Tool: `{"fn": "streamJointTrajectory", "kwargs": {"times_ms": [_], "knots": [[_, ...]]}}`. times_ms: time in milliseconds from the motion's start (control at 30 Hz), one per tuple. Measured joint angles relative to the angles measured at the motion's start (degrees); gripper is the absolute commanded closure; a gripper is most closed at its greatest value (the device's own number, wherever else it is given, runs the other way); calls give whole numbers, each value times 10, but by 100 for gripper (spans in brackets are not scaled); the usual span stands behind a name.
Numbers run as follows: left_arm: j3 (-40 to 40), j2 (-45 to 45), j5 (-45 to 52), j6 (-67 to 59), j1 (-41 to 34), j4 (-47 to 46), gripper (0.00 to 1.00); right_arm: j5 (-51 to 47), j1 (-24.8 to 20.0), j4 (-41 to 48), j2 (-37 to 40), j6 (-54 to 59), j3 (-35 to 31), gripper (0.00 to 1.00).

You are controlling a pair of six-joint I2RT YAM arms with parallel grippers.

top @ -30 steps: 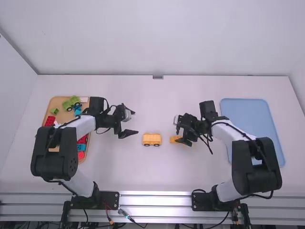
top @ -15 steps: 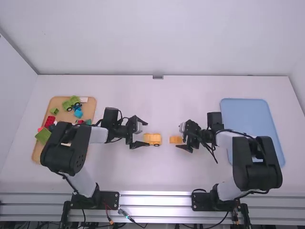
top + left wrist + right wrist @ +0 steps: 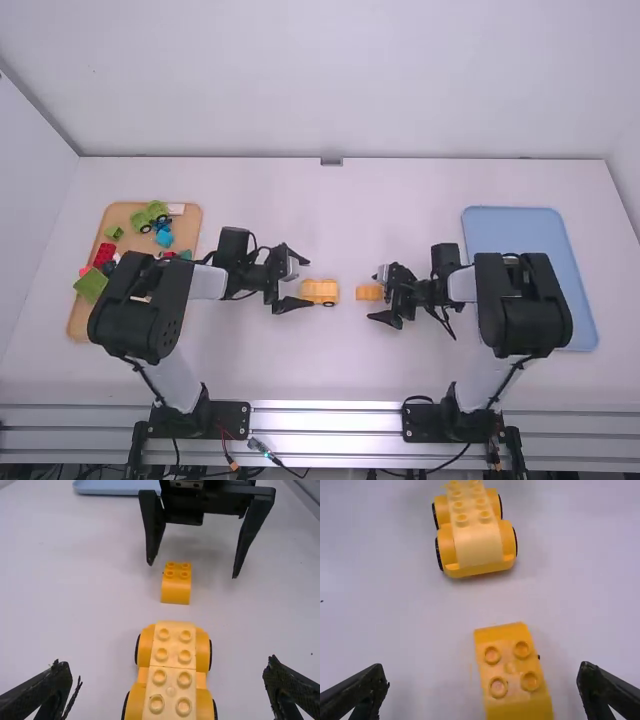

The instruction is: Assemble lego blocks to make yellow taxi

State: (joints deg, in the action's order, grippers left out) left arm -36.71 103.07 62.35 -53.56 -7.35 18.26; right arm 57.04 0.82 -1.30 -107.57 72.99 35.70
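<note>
- Left tool (image 3: 167,664), right tool (image 3: 481,667): both open.
- Right arm (image 3: 520,305) just shifted inward; I'm likely lining up a grasp.
- Yellow block (image 3: 510,670) on table (image 3: 250,365), apart from yellow car base (image 3: 171,672).

Yellow block (image 3: 514,672) near wheeled yellow base (image 3: 476,542)

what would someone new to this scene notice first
Probably the wheeled yellow toy-block car body, standing on the white table between the two arms, with pale studded blocks along its top. Next, the small orange-yellow studded block lying apart from it, nearer the right arm's open black end effector. Then the tan tray of red, green and blue blocks at the table's left side.
</note>
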Motion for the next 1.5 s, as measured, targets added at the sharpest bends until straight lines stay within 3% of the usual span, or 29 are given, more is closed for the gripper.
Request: {"fn": "streamJointTrajectory", "kwargs": {"times_ms": [300,567,1267,1500], "knots": [[0,0,0,0,0,0,1,6,-4,-42,-19,5,17,2],[0,0,0,13,0,4,1,-1,4,28,-41,11,46,26],[0,0,0,15,0,4,1,-33,6,45,-40,16,58,37],[0,0,0,15,0,3,1,-34,6,45,-41,20,58,49]]}}
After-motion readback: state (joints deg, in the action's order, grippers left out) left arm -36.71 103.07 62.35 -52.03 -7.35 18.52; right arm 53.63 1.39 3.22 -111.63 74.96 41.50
